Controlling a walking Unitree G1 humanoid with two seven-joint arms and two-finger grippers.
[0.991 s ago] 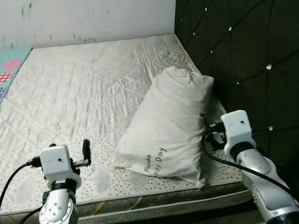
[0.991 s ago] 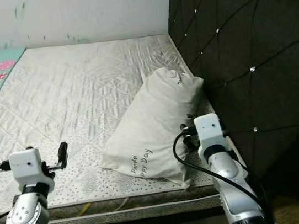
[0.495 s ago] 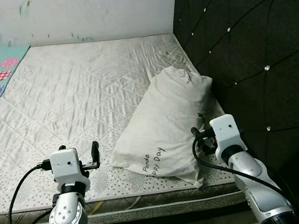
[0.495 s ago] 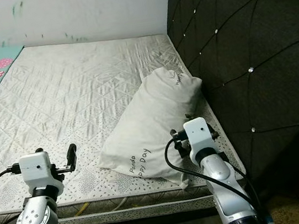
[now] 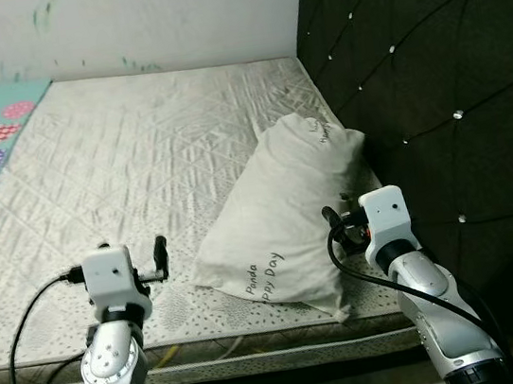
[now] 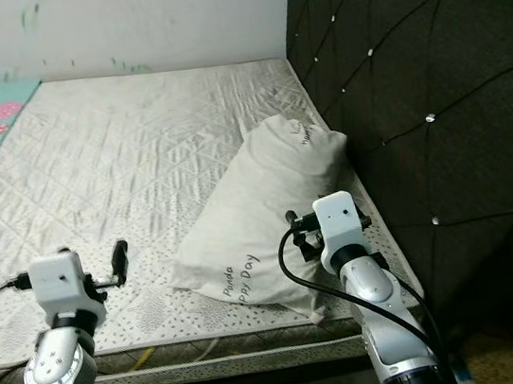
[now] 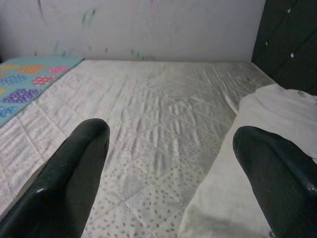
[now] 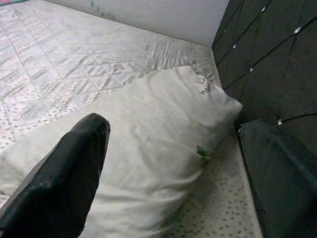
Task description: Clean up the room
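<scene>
- Right gripper (image 5: 338, 225), fingers apart, hovers at the pillow's (image 5: 284, 217) 4 o'clock edge, beside the black headboard (image 5: 432, 81).
- Left gripper (image 5: 158, 260), fingers also apart, hangs over the mattress (image 5: 137, 161) near the pillow's 8 o'clock corner.
- Good practice: close on both ends evenly and pinch a generous fold of fabric.
- Printed text reads "Panda Happy Day"; the upper writing is too small to read.

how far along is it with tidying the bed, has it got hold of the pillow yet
Done: nothing visibly. The pillow lies slanted on the bare mattress against the dark headboard. In hand: the right gripper, jaws open, is at the pillow's right side; the left gripper, open, is over the mattress beside it. Left: grasping and straightening the pillow.
</scene>
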